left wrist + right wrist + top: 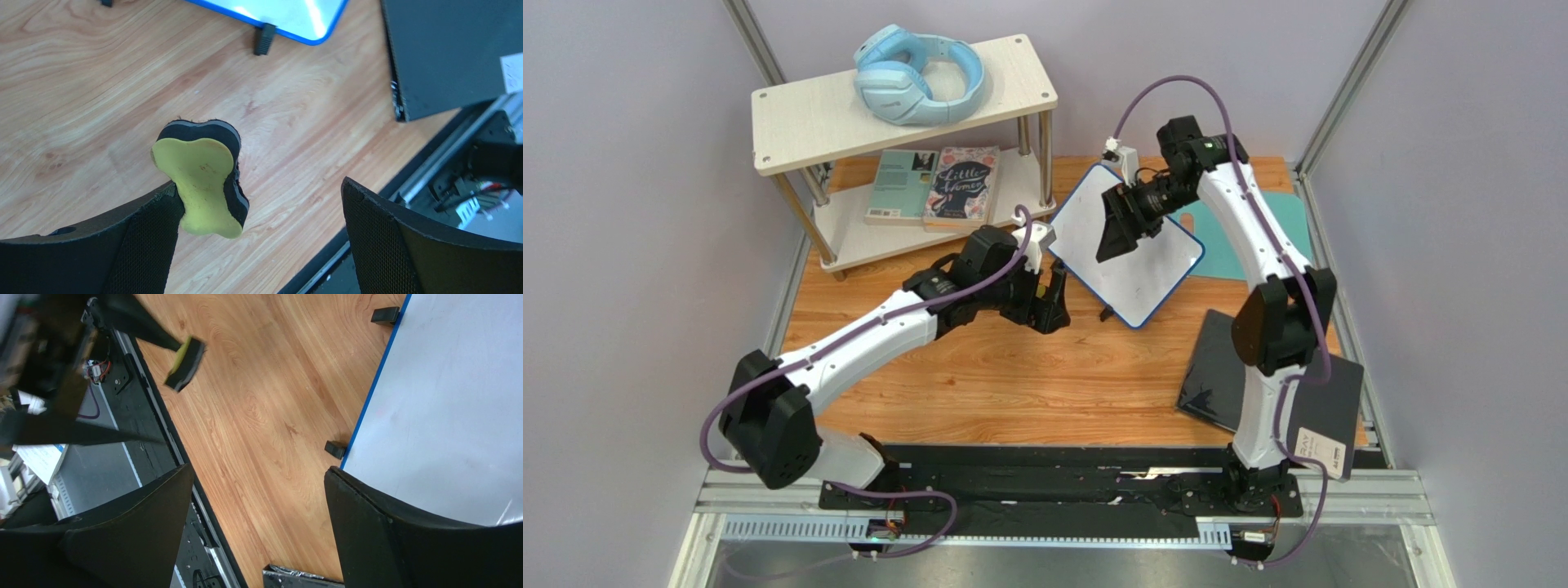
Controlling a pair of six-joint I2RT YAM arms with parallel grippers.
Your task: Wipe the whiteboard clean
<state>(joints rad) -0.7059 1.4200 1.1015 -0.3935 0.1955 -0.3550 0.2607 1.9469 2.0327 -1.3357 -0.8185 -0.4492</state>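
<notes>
The whiteboard (pixel 1149 263), white with a thin blue frame and black feet, stands tilted on the wooden table; its visible face (pixel 454 386) looks plain white. My right gripper (pixel 1122 230) hangs open over the board's left part, with one finger (pixel 393 539) in front of the board's edge and nothing between the jaws (pixel 258 471). My left gripper (pixel 261 187) is wide open just left of the board (pixel 288 15). A yellow-and-black eraser (pixel 199 184) clings to its left finger (pixel 141 245), not pinched. The eraser (pixel 184 361) also shows in the right wrist view.
A two-level shelf (pixel 805 116) at the back left carries blue headphones (pixel 918 76) and books (pixel 934 184). A teal mat (pixel 1290 221) lies to the right of the board. A black glossy panel (pixel 1210 374) lies at the right by the right arm's base. A black rail (pixel 1063 472) runs along the near edge.
</notes>
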